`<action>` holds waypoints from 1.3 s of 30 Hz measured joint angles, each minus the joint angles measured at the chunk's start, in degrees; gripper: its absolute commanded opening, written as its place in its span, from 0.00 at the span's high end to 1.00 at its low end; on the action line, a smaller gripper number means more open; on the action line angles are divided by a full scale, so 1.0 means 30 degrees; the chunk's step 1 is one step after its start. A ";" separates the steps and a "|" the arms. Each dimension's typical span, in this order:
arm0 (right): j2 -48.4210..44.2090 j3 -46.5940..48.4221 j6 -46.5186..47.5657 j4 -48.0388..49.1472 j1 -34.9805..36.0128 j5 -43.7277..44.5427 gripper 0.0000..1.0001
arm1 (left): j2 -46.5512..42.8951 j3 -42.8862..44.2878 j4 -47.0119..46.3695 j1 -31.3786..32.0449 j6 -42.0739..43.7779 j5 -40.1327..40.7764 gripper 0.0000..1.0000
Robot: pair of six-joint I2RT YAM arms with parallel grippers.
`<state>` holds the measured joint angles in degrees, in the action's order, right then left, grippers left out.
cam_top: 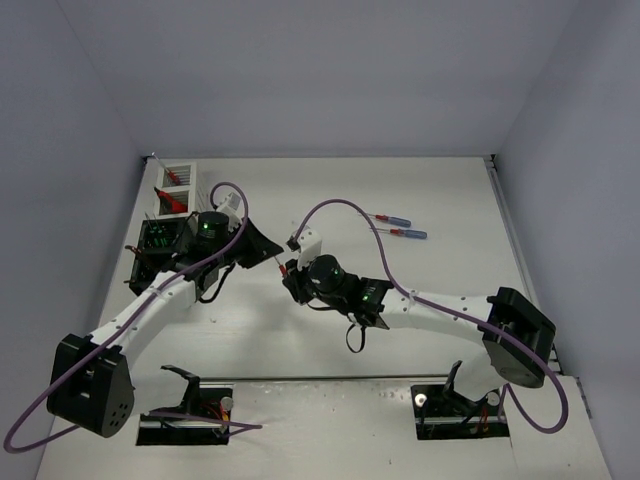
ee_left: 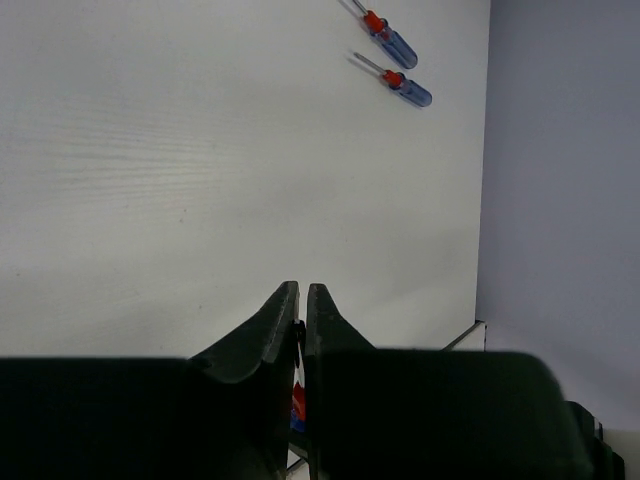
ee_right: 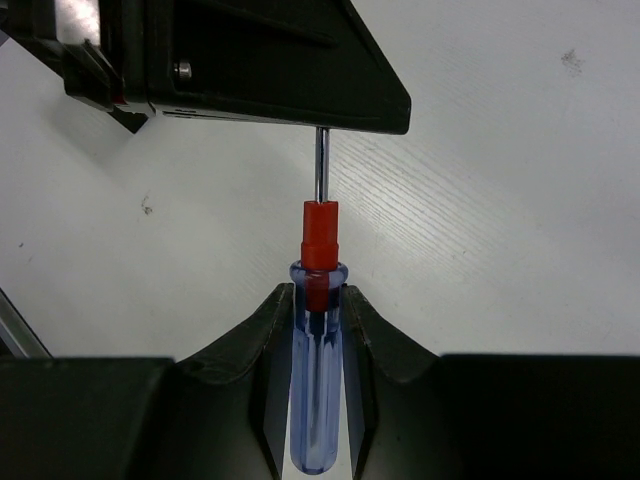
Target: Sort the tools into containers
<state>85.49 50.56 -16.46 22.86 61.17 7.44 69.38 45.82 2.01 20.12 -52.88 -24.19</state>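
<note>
Right claw (ee_right: pixel 315 292) clenched on a blue-handled screwdriver (ee_right: pixel 317 390), its tip offered to the left claw (ee_left: pixel 302 292).
The right claw grasps the clear blue handle just behind the red collar; the tool sits between the two arms, seemingly held off the tabletop (cam_top: pixel 440 190); its long axis runs straight out from the right claw, handle back toward the wrist, bare steel shaft pointing left and slightly away from the arm bases; the tip is hidden behind the left claw, whose jaws are drawn almost together, and whether they pinch the shaft cannot be told; likely risks: the thin, smooth shaft could swivel or slip under the heavier handle if the right claw frees it too soon; the claws stand very close and could knock; the containers (cam_top: pixel 178 172) wait at far left, so the carry could shake a weak pinch loose.
</note>
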 measured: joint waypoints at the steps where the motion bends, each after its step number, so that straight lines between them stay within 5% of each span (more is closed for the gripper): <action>1: 0.0000 -0.0047 -0.0031 0.0063 0.0002 0.0038 1.00 | -0.0013 0.0000 -0.0101 0.0016 -0.0105 -0.0034 1.00; 3: 0.0000 -0.0105 -0.0074 0.0154 0.0006 0.0101 0.97 | -0.0051 0.0000 -0.0268 0.0039 -0.0214 -0.0031 1.00; 5: 0.0000 -0.0109 -0.0077 0.0216 0.0006 0.0192 0.73 | -0.0058 0.0000 -0.0323 0.0042 -0.0259 0.0008 1.00; 10: -0.0029 -0.0130 -0.0107 0.0320 0.0014 0.0488 0.33 | 0.0018 0.0083 -0.0271 0.0039 -0.0037 0.0050 1.00; 16: -0.1079 -0.0524 -0.0108 -0.0324 0.0014 0.1644 0.29 | 0.1720 0.4068 0.1616 -0.0825 0.2398 0.0963 1.00; 21: -0.3330 -0.1261 -0.0043 -0.1011 0.0004 0.2903 0.29 | 0.3052 0.8866 0.2475 -0.3603 0.5187 0.2745 1.00; 28: -0.6055 -0.2730 -0.0344 -0.1841 -0.0015 0.3957 0.27 | 0.5769 1.3632 0.1584 -0.7083 0.8736 0.6931 1.00; 39: -0.6915 -0.3687 -0.1225 -0.3602 -0.0084 0.3991 0.27 | 1.2986 1.8205 -0.0837 -0.9031 1.1394 0.9537 1.00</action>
<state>64.75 39.50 -20.13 12.06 60.92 19.41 108.34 100.44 -0.50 -6.97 -18.69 4.42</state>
